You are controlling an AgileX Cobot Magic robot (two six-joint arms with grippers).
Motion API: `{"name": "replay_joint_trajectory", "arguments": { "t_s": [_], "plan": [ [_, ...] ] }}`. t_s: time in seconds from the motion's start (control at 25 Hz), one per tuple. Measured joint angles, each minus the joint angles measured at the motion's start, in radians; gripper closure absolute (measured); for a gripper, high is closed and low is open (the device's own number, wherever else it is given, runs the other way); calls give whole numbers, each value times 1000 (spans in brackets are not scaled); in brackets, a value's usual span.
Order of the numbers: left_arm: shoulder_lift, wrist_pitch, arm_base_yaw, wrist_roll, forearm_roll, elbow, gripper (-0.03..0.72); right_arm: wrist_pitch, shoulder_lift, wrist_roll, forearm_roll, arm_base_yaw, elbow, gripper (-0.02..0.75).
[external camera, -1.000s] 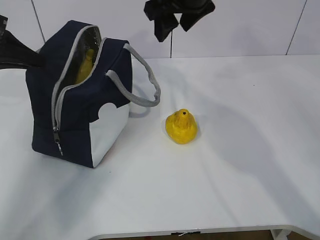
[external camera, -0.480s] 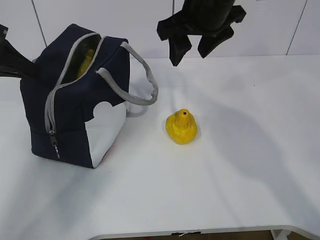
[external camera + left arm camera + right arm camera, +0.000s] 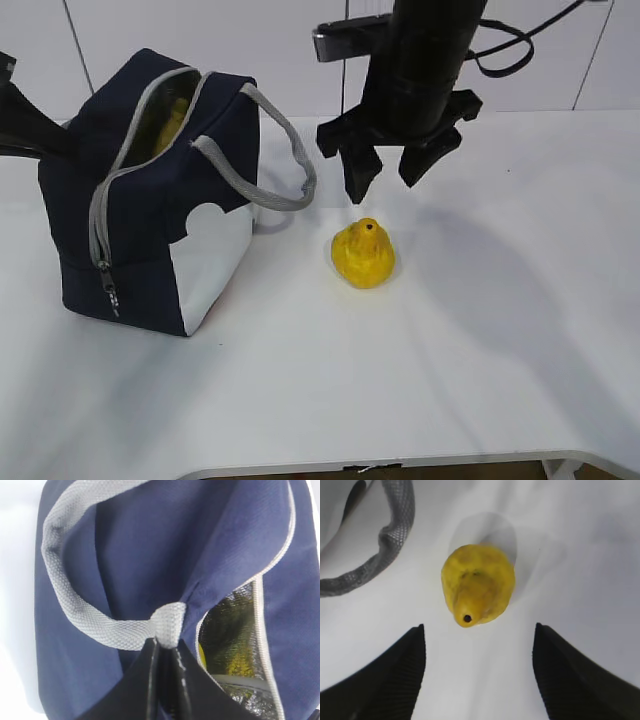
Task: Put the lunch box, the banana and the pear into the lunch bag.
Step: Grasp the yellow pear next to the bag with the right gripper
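Note:
The navy lunch bag (image 3: pixel 150 210) stands at the left with its zipper open. Something yellow, likely the banana (image 3: pixel 172 118), shows inside against the foil lining, also in the left wrist view (image 3: pixel 201 656). The lunch box is hidden. My left gripper (image 3: pixel 165 644) is shut on the far grey handle (image 3: pixel 100 625) where it joins the bag's rim. Only its arm (image 3: pixel 25 125) shows behind the bag in the exterior view. The yellow pear (image 3: pixel 363 253) sits upright on the table right of the bag. My right gripper (image 3: pixel 385 183) hangs open just above the pear (image 3: pixel 477 585), its jaws wide apart (image 3: pixel 479 642).
The bag's near grey handle (image 3: pixel 285 165) loops out toward the pear and shows in the right wrist view (image 3: pixel 390 535) to the pear's left. The white table (image 3: pixel 500 330) stretches right and forward. A panelled wall stands behind.
My right gripper has come down from high up to just over the pear, still open. The bag shifted slightly left early on and has stayed still since.

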Motion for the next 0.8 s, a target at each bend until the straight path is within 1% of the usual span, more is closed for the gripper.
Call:
{"name": "replay_joint_trajectory", "arguments": {
  "t_s": [0.44,0.8],
  "plan": [
    [0,0,0,-7,0,0,692,-8,129,2,2,0,0,190],
    [0,-1,0,-7,2,0,692,-12,160,2,2,0,0,190]
  ]
}}
